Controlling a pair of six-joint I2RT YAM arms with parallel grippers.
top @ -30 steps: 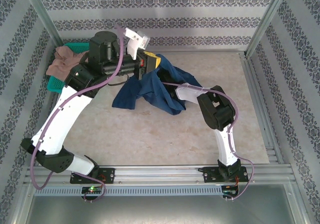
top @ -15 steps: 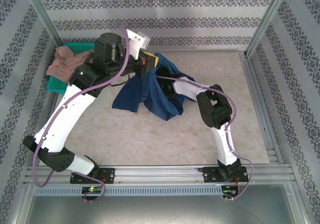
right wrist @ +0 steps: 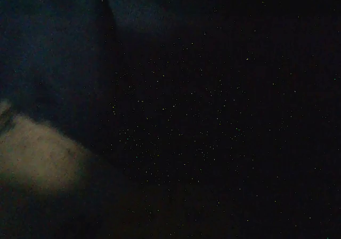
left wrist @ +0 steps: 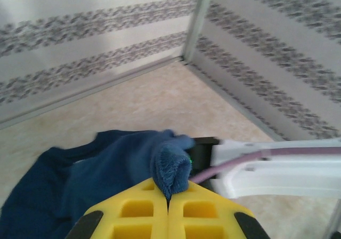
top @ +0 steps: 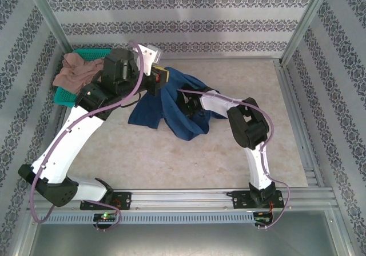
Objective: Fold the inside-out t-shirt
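Top view: the navy t-shirt (top: 171,118) lies bunched at centre frame, its upper edge pinched in the left gripper (top: 159,76); the right gripper (top: 184,103) sits clenched among its folds. Left wrist: 2 yellow fingers (left wrist: 205,213) clamp a blue fold. Right wrist: dark cloth close up; bare table (right wrist: 37,161) lower left.

Floral-striped walls (top: 183,16) — beige marbled tabletop (top: 171,153), aluminium posts (top: 48,16) at the corners
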